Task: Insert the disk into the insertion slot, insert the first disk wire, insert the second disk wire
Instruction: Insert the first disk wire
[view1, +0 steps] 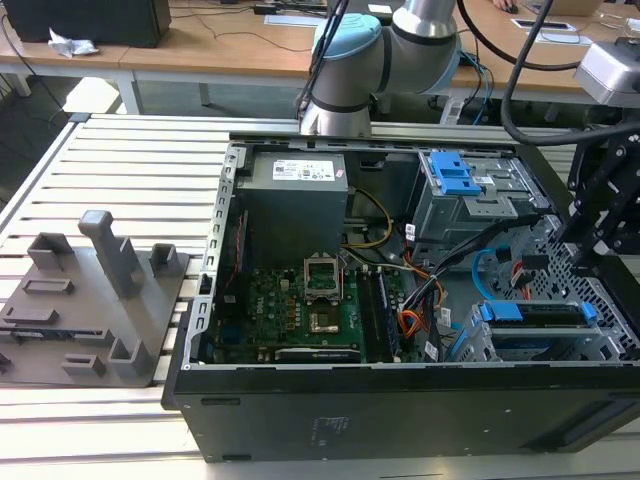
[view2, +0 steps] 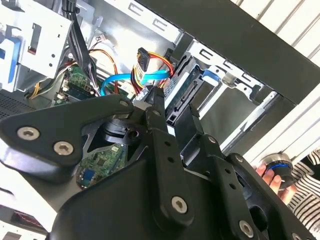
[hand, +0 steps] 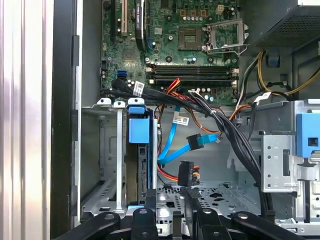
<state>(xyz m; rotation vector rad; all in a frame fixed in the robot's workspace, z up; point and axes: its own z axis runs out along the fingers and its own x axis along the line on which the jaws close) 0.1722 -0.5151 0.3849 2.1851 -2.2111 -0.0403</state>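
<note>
Slatted table (view1: 120, 160) carried an open computer case (view1: 400, 420). The disk (view1: 535, 313) sat inside the slot (view1: 545, 348), at the case's near corner on the exterior view's right. In the first wrist view the disk (hand: 139, 150) stood edge-on in the slot (hand: 107, 165). A blue wire's plug (hand: 196, 141) and a multicoloured plug (hand: 186, 172) hung free just beside the disk, connected to nothing. The gripper (hand: 170, 196) hovered by the slot's end, fingers parted and holding nothing.
</note>
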